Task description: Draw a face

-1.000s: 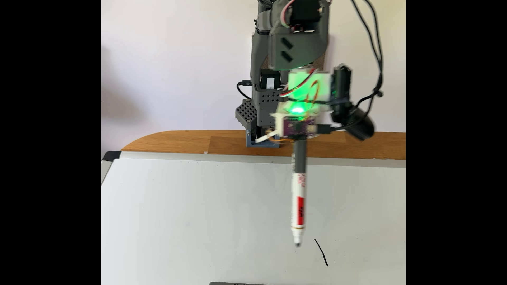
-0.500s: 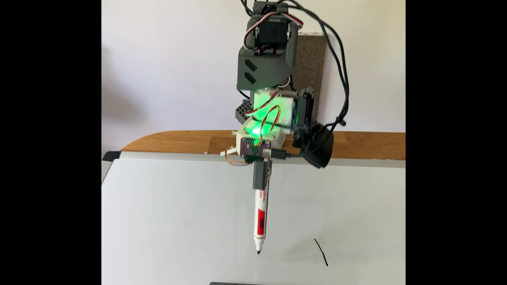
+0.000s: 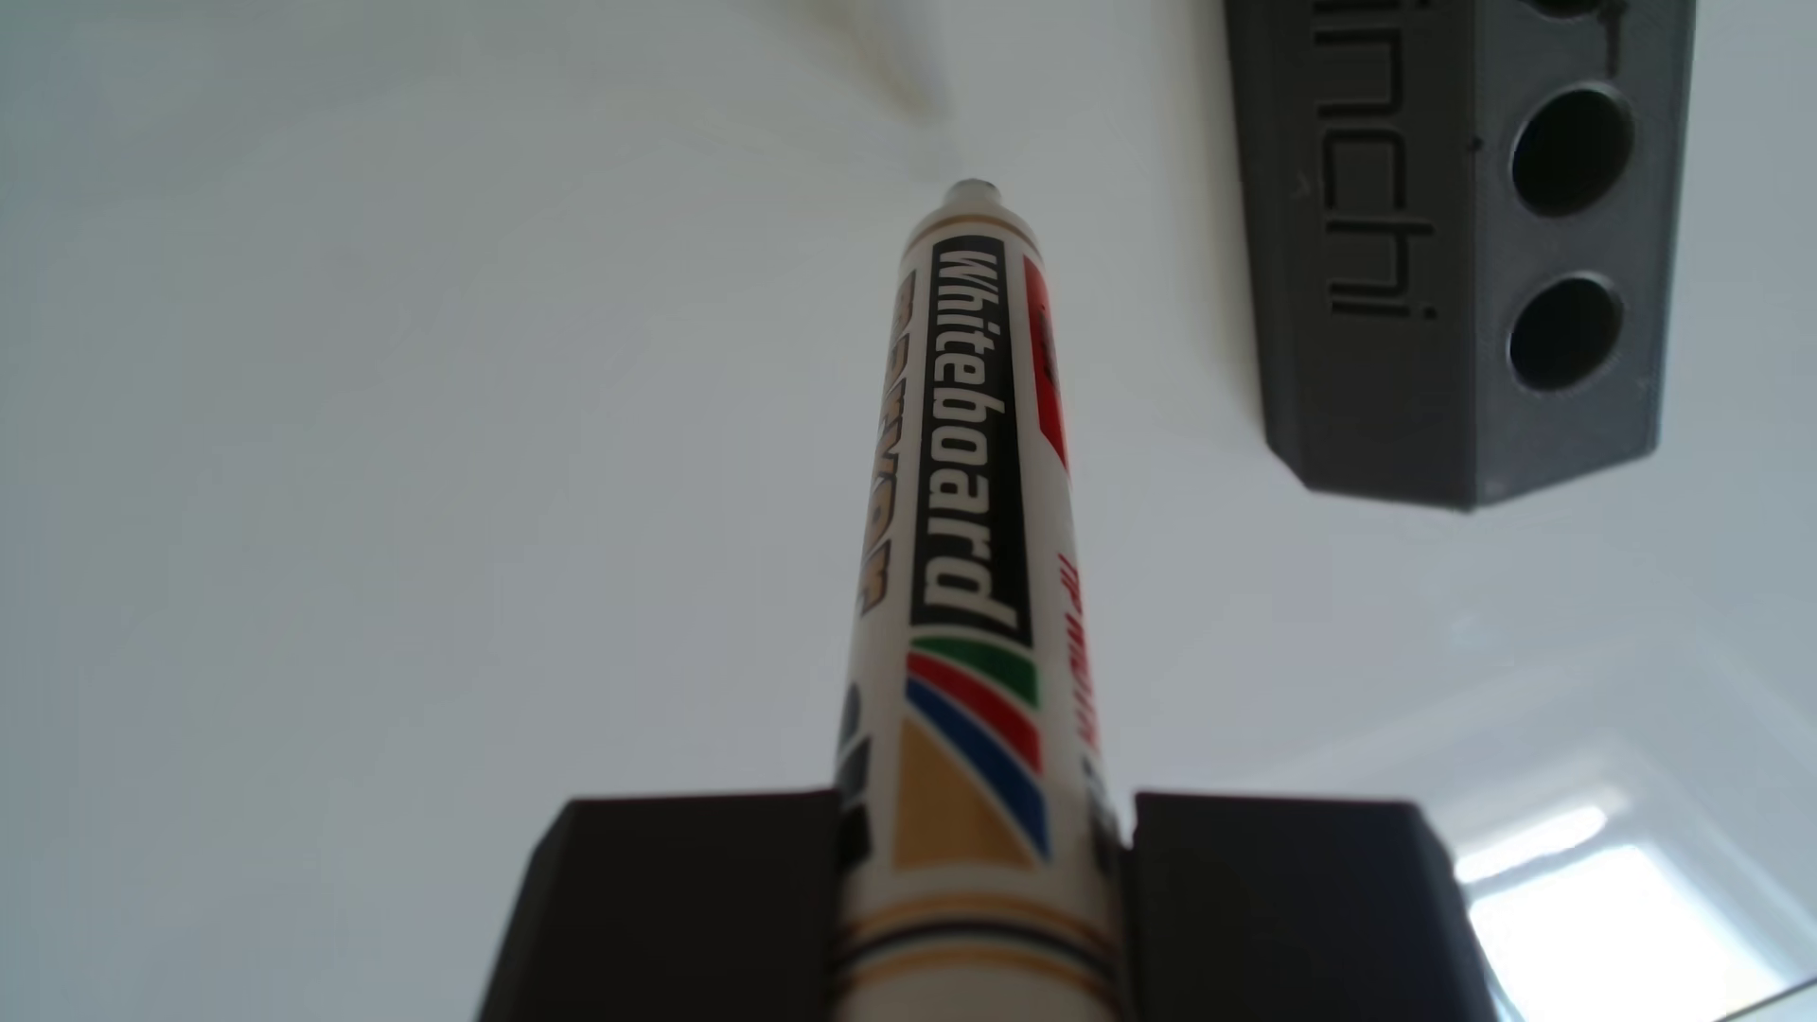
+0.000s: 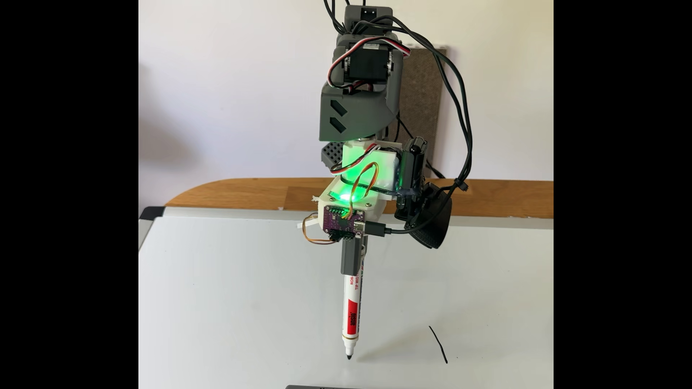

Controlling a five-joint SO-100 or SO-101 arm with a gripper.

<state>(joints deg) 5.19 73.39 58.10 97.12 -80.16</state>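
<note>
While the gripper (image 3: 983, 865) stays out of this, clamped on the whiteboard marker (image 4: 351, 310), watch the tip: it sits at or just off the white board (image 4: 232, 299). Face (image 4: 438, 344) is one short stroke so far, right of the tip in the fixed view. Light, even pressure; steady marker angle; start well apart from that stroke.

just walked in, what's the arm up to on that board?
The grey arm's claw grips a white whiteboard marker with a red label, pointed down at the white board. Its black tip sits at or just above the surface; contact is unclear. One short black ink stroke lies to the right in the fixed view, so the face is barely begun. A dark grey block with round holes lies nearby.
</note>
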